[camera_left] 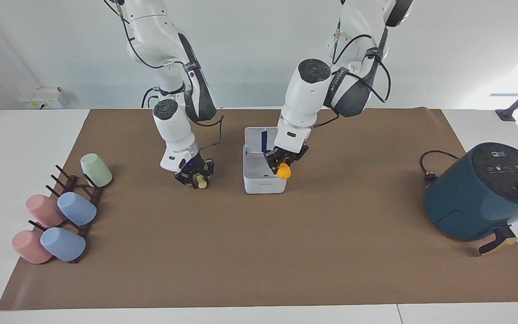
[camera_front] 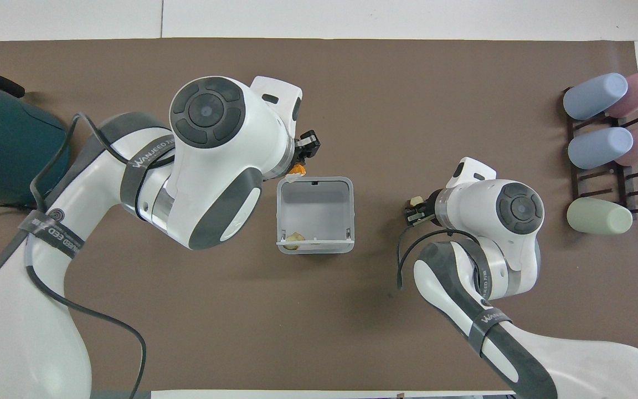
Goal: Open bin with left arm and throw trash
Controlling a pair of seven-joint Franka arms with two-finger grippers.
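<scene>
The white bin (camera_left: 263, 183) stands mid-mat with its lid (camera_left: 265, 137) up and open; it also shows in the overhead view (camera_front: 315, 181). A golden-brown bit (camera_front: 295, 237) lies inside it, by the lid. My left gripper (camera_left: 281, 165) is shut on the orange piece (camera_left: 283, 171) and holds it over the bin's corner toward the left arm's end, as the overhead view (camera_front: 296, 169) shows. My right gripper (camera_left: 194, 177) is low at the mat beside the bin, closing on the pale yellow chunk (camera_left: 202, 182).
The dark teal air fryer (camera_left: 479, 193) stands at the left arm's end with its cable (camera_left: 430, 166) on the mat. A dark rack (camera_left: 83, 198) with several pastel cups lies at the right arm's end.
</scene>
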